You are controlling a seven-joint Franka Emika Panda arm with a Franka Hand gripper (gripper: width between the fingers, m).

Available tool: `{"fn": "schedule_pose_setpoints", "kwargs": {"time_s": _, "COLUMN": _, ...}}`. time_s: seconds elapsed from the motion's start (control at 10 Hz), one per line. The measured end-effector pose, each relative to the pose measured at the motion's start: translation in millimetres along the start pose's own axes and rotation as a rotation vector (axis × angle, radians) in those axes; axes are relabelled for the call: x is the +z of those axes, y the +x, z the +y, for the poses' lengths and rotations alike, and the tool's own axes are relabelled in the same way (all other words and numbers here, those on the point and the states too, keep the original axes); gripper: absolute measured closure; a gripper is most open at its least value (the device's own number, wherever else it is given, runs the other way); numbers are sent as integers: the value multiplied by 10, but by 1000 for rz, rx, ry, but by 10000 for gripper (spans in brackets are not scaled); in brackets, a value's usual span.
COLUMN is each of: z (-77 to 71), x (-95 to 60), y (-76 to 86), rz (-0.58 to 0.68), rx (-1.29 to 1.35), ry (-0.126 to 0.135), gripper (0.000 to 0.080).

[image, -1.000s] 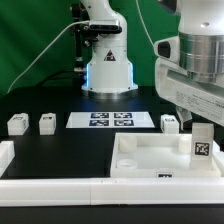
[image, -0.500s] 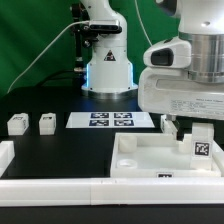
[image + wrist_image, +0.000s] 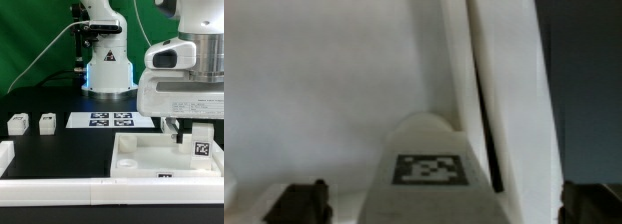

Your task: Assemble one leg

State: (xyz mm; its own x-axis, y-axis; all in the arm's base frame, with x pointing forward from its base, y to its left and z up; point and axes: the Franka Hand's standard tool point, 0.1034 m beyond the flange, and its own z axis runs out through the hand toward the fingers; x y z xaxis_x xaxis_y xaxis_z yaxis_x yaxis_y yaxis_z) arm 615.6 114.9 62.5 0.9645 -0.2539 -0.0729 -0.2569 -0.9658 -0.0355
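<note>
I've got the fingers [image 3: 438, 205] spread wide, one on each side of the leg [image 3: 201, 146], not gripping it. The leg stands upright in the tabletop [image 3: 140, 160] corner at the exterior view's right. If I close off-centre I'd guess the leg tips or twists in its socket; three spare legs [image 3: 17, 124] sit on the bench [image 3: 60, 150]

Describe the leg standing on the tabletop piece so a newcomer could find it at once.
Start at the large white tabletop piece at the exterior view's right. At its far right stands the leg, upright, directly under the claw. Unlike the two small legs lying at the left, it stands on the tabletop piece.
</note>
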Motion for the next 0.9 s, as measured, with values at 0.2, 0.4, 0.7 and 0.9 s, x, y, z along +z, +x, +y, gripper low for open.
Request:
{"fn": "schedule_pose_setpoints", "kwargs": {"time_s": 0.2, "z": 0, "x": 5, "y": -1, "rz": 0, "rx": 0, "ry": 0, "gripper": 262}}
{"fn": "schedule_pose_setpoints", "kwargs": {"time_s": 0.4, "z": 1, "x": 10, "y": -2, "rz": -1, "rx": 0, "ry": -1, "gripper": 415}}
{"fn": "schedule_pose_setpoints", "kwargs": {"time_s": 0.7, "z": 0, "x": 10, "y": -2, "rz": 0, "rx": 39, "ry": 0, "gripper": 508}}
{"fn": "schedule_pose_setpoints", "kwargs": {"time_s": 0.9, "z": -4, "x": 10, "y": -3, "rz": -1, "rx": 96, "ry": 1, "gripper": 508}}
